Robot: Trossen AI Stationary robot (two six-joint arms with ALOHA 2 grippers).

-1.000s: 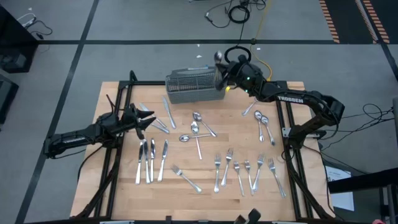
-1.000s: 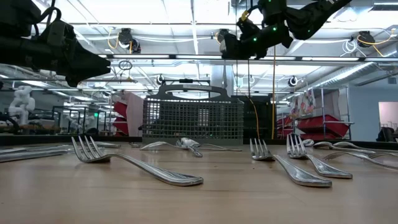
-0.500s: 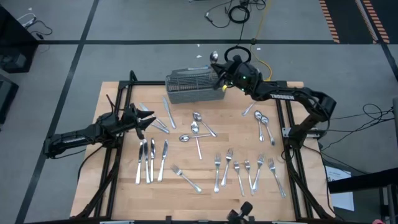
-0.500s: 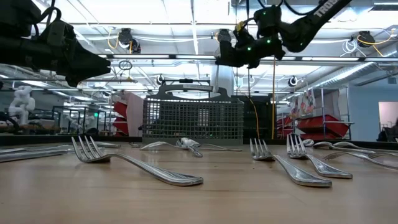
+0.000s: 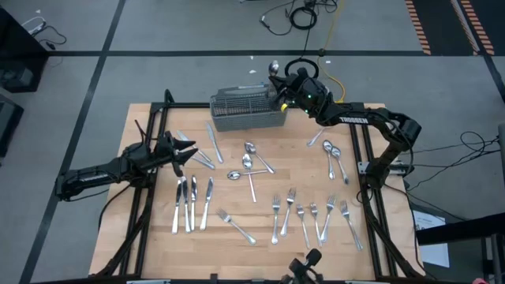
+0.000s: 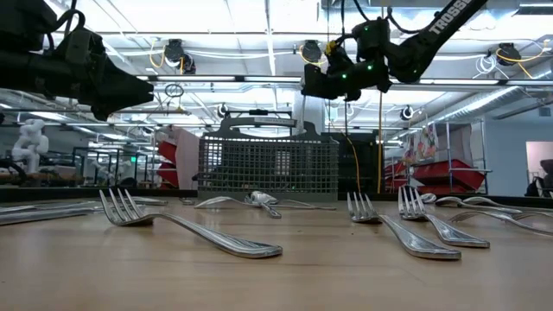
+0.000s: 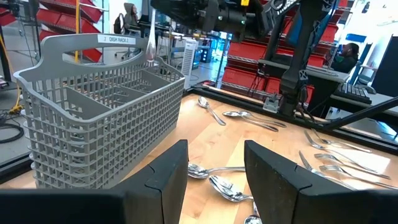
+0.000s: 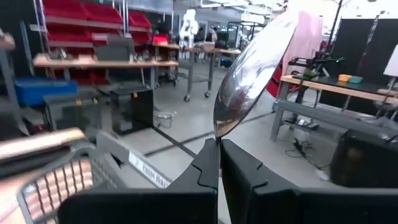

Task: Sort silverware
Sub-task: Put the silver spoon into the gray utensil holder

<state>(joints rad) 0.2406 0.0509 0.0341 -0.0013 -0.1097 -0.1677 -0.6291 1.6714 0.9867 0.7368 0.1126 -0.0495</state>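
My right fingers (image 8: 219, 163) pinch a spoon (image 8: 252, 71) bowl-up above the basket (image 5: 248, 110); next I judge lowering into a compartment, while my left fingers (image 7: 214, 168), spread, wait over the tabletop (image 5: 260, 225).

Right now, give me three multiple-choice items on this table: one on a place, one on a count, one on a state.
1. Where is the right gripper?
A. over the basket's right end
B. beside the knives
C. off the table

2. How many knives lie side by side near the left gripper?
A. one
B. four
C. six

3. What is the right gripper doing?
A. hanging open
B. shut on a spoon
C. gripping a fork

Key: 1 A, the high view shows it there. 2 B, four lie together. 3 B, the right wrist view shows the fingers pinching it.
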